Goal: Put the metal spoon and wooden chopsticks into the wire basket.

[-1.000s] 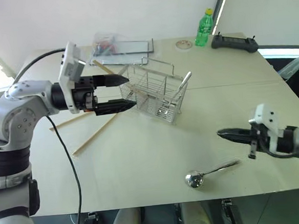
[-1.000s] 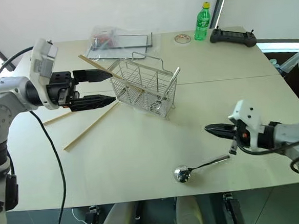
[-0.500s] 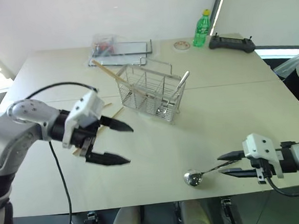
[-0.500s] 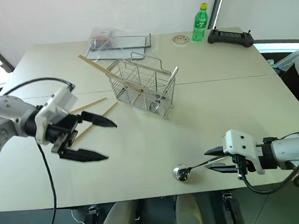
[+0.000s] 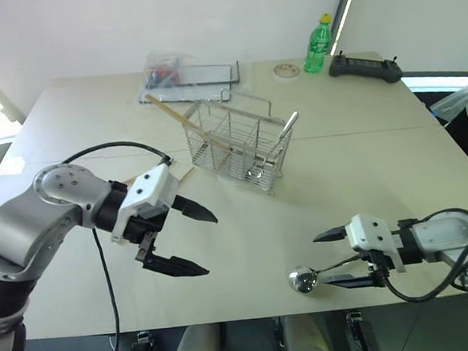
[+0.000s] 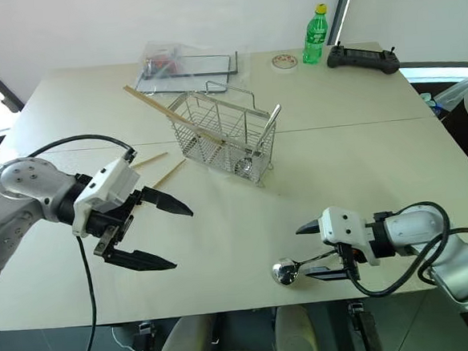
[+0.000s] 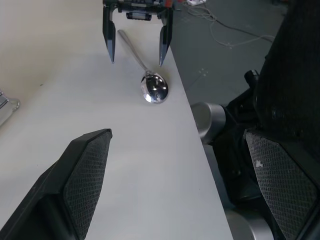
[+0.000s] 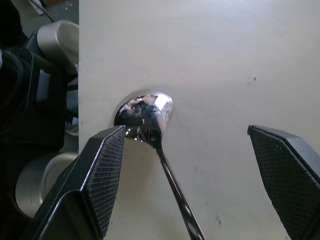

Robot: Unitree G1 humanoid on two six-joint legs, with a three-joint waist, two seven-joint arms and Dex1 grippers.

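table point(image 5: 394, 172): wire basket point(image 5: 236, 147); metal spoon point(image 5: 305, 280); chopsticks point(image 6: 157, 169); clear tray point(image 5: 191, 72); green bottle point(image 5: 318, 45); black controller point(image 5: 364, 65)

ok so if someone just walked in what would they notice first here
Likely the right tool, open around the handle of the metal spoon at the table's near edge. Next, the wire basket mid-table, with one chopstick leaning out over its rim and another spoon propped inside. The left tool hangs open over the table, holding nothing.
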